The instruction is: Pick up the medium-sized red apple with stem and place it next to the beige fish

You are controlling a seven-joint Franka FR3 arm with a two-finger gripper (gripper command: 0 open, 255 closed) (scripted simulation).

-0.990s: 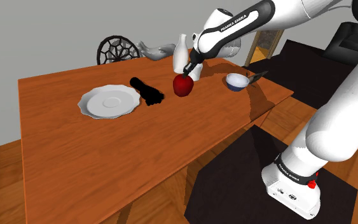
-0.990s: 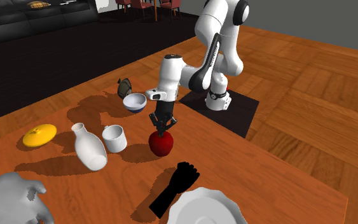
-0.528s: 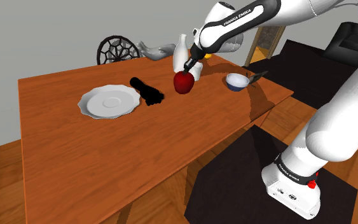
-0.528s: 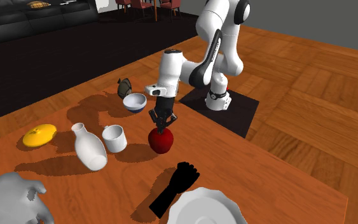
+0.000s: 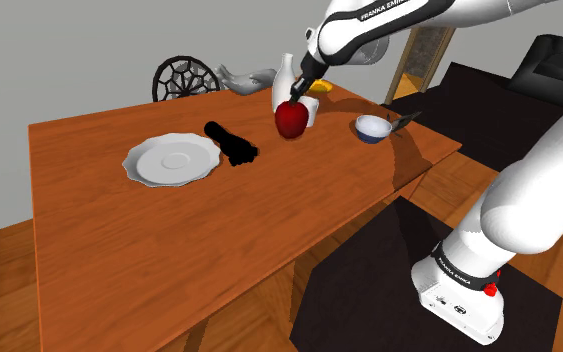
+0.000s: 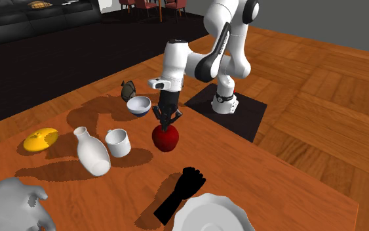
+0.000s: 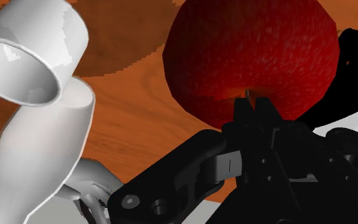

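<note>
In the shoulder view, we see the gripper (image 5: 295, 100) clenched on the top of the red apple (image 5: 290, 118), approx. at the stem. The fruit hangs under it and, we judge, is clear of the table (image 5: 119, 240). Such a grasp from above leaves the apple's underside free for setting it down. Just behind the apple stand 1 white cup (image 5: 311, 110) and 1 white bottle (image 5: 285, 72). The small dark item behind the bowl, which we take as the task's fish, lies well apart from the apple.

In the second exterior view, the apple (image 6: 166, 138) hangs under the black fingers (image 6: 166, 120), w/ its shadow on the wood just beside it. This is why we judge it is carried and not resting. The fish (image 6: 12, 203) is behind the bowl, w/ the bowl between it and the apple, so the way there probably needs height. We count: 1 apple, 1 fish, 1 cup, 1 bottle, 1 bowl (image 6: 138, 105), 1 yellow lid (image 6: 40, 138), 1 plate (image 6: 209, 213), 1 black hand-shaped thing (image 6: 181, 190), and 1 pale grey thing at the lower left corner which we cannot identify.

In the wrist view, the apple (image 7: 254, 51) sits directly at the fingertips, held at its top. The cup (image 7: 34, 51) and bottle (image 7: 37, 146) are near it, i.e. little room to that side.
</note>
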